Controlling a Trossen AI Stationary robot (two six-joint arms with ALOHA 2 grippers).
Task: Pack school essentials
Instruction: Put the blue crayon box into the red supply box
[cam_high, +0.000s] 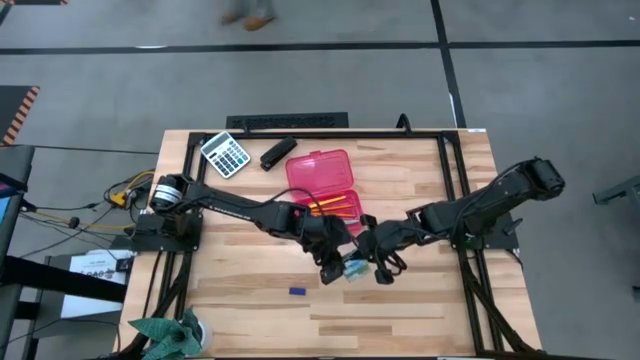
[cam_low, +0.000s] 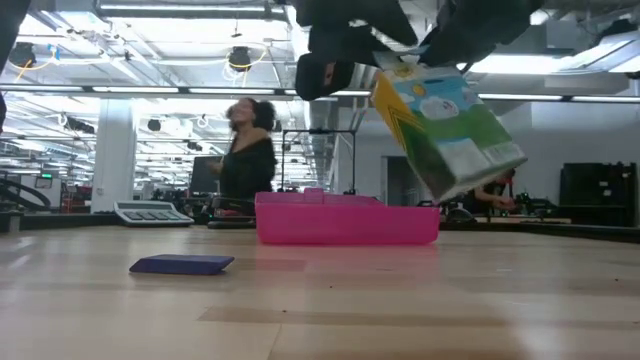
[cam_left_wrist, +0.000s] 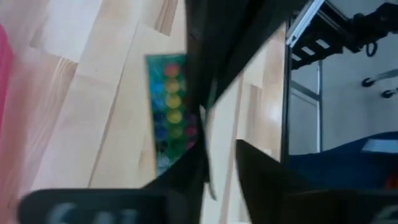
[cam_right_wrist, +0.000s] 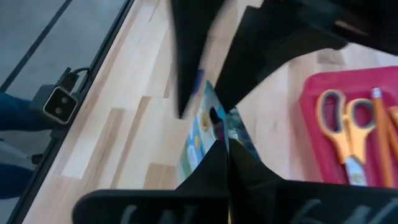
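The green-and-white packet (cam_high: 356, 269) hangs tilted in the air near the table's middle (cam_low: 450, 130), between my two grippers. My right gripper (cam_right_wrist: 225, 148) is shut on it. My left gripper (cam_left_wrist: 221, 171) is open, with a finger on each side of the packet's other end (cam_right_wrist: 202, 102); I cannot tell whether they touch it. The open pink case (cam_high: 322, 185) lies just beyond, with yellow-handled scissors (cam_right_wrist: 345, 134) and orange pencils (cam_high: 338, 206) inside. The tiny blue piece (cam_high: 297, 291) lies flat on the wood nearer the front edge. A yellow pen or pencil shows in the case. My right gripper pinches the packet between its two fingers at one end (cam_right_wrist: 211, 140), coming in from the table's right. The packet (cam_low: 455, 150) is lifted clear of the table and slants down below the fingers. How far back between the fingers it reaches is hidden by the fingers themselves.
A grey calculator (cam_high: 225, 154) and a black stapler (cam_high: 278, 153) lie near the far edge, left of the case. A green crumpled object (cam_high: 165, 335) sits at the near left corner. A person (cam_low: 250, 150) stands beyond the table. Bare wood stretches along the front (cam_high: 420, 310).
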